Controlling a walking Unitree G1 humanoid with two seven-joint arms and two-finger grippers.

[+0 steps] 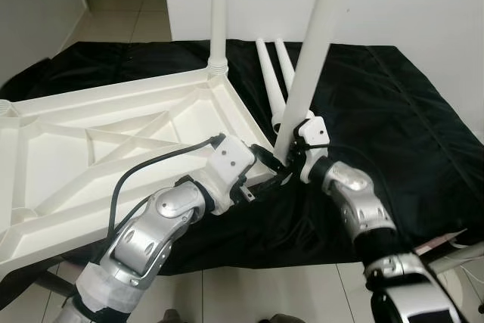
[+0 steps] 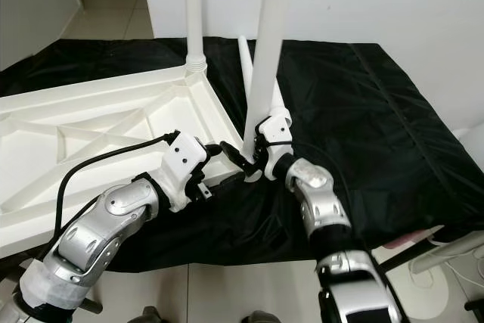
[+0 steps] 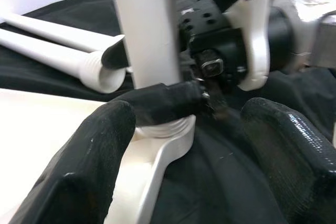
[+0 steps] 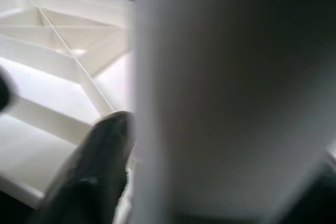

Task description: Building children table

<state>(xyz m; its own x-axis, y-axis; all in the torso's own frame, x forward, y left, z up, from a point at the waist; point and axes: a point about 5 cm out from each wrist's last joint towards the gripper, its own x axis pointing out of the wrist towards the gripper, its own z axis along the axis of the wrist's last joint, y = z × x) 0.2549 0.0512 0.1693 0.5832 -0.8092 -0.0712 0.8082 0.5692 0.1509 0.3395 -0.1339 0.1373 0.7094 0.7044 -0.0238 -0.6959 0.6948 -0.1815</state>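
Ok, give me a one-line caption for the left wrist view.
Right gripper clamps a white table leg at the tabletop's corner socket; two spare legs lie on the black cloth.

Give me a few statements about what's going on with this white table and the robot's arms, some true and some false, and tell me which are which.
1. The white tabletop lies upside down, ribs showing. True.
2. Two spare legs lie on the black cloth. True.
3. No leg stands in the tabletop yet. False: one leg already stands upright in the far corner.
4. The right gripper is shut on the near leg, close to its base. True.
5. The left gripper holds a spare leg. False: it is open, its fingers either side of the near corner socket.
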